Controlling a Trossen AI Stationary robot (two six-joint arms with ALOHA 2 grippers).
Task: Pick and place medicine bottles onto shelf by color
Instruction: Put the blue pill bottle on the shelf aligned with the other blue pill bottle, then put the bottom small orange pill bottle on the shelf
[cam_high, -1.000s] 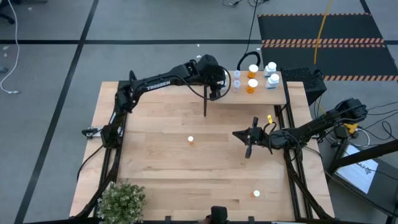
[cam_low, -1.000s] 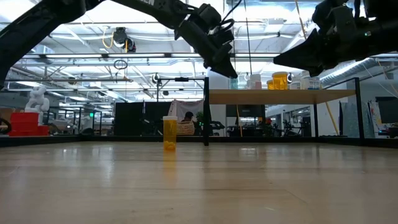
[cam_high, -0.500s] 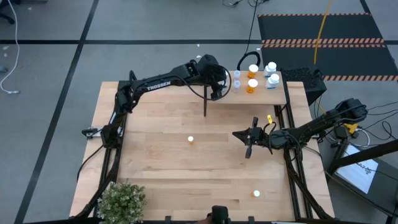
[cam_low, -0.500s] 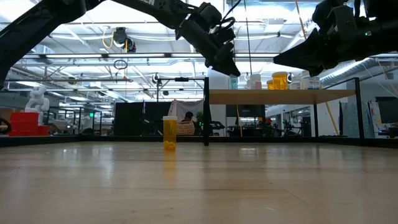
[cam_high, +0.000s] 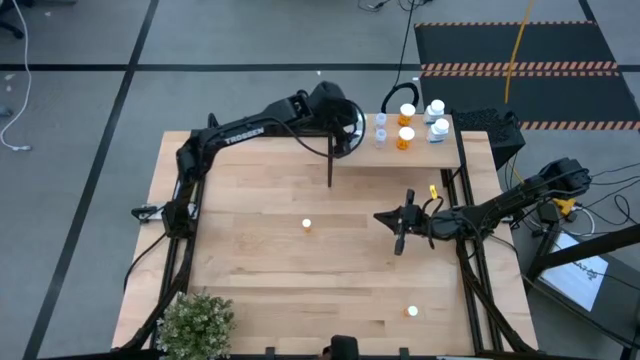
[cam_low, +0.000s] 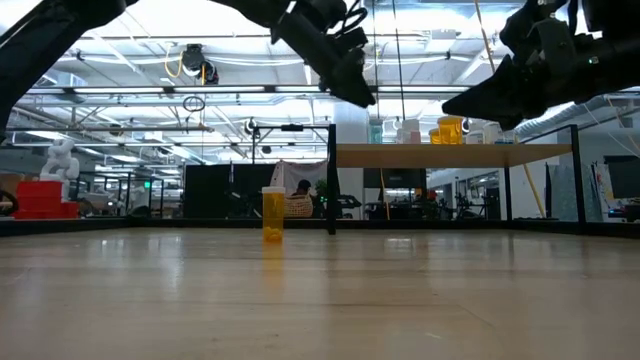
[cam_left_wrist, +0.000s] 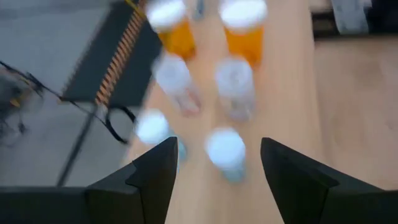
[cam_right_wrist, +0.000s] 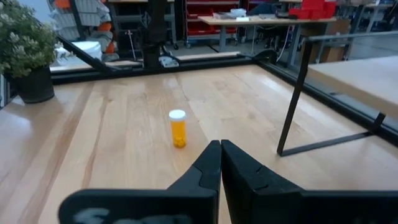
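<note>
Light-wood tabletop (cam_high: 260, 270) below both arms, with a potted plant (cam_high: 195, 320) at its near-left corner. Further right, one orange bottle (cam_high: 306, 226) upright and alone mid-table, well apart from everything.

Next, left gripper (cam_high: 350, 140) above the left end of the shelf (cam_high: 445, 152), fingers (cam_left_wrist: 146, 180) spread with nothing between them. Probably the let-go and pull-away of a placement. To do it well:
- Lift straight up before swinging back.
- Hold the fingers wide, clear of the pale bottles (cam_high: 380, 128) just beneath.
- Avoid brushing the orange pair (cam_high: 405, 128) beside them or the white-capped pair (cam_high: 438, 118) at the shelf's right end.
- Then go for the mid-table bottle.

Right gripper (cam_high: 398, 240) waiting low over the table's right half, fingers pressed together on nothing. Second loose orange bottle (cam_high: 411, 312) near the front-right edge
</note>
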